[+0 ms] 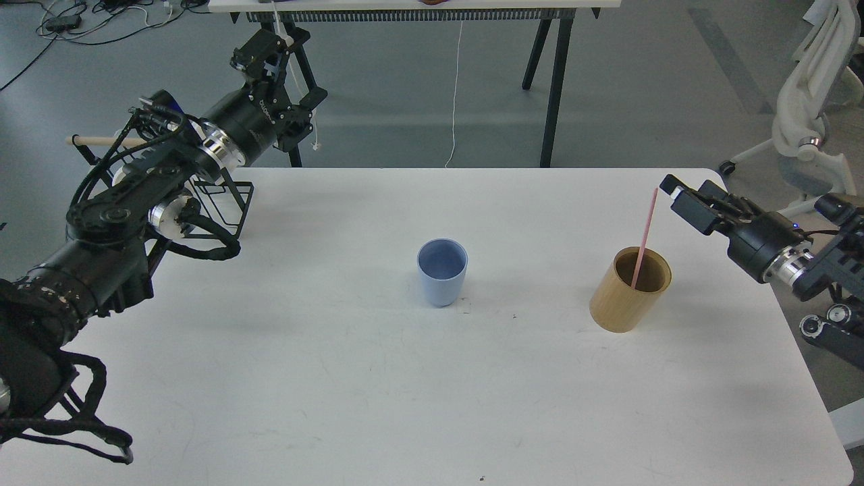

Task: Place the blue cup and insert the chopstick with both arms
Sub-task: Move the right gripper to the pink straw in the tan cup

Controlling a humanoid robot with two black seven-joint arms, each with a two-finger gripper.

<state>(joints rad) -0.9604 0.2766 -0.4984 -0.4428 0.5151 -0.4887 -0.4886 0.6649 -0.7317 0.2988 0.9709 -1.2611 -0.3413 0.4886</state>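
Right pincer (677, 191), at the right edge of the frame, has its two black fingers slightly apart and holds nothing; its tips are just beside the top end of the long thin pink chopstick (643, 239), whether touching I cannot tell. That stick stands tilted in the tan wooden cylinder holder (628, 300), right of centre on the white table (337, 378). Near the middle of the frame the small pale blue plastic cup (442, 271) stands upright and empty, well apart from both arms. Left pincer (260, 57), in the upper left, points away above the floor; how far open it is I cannot tell.
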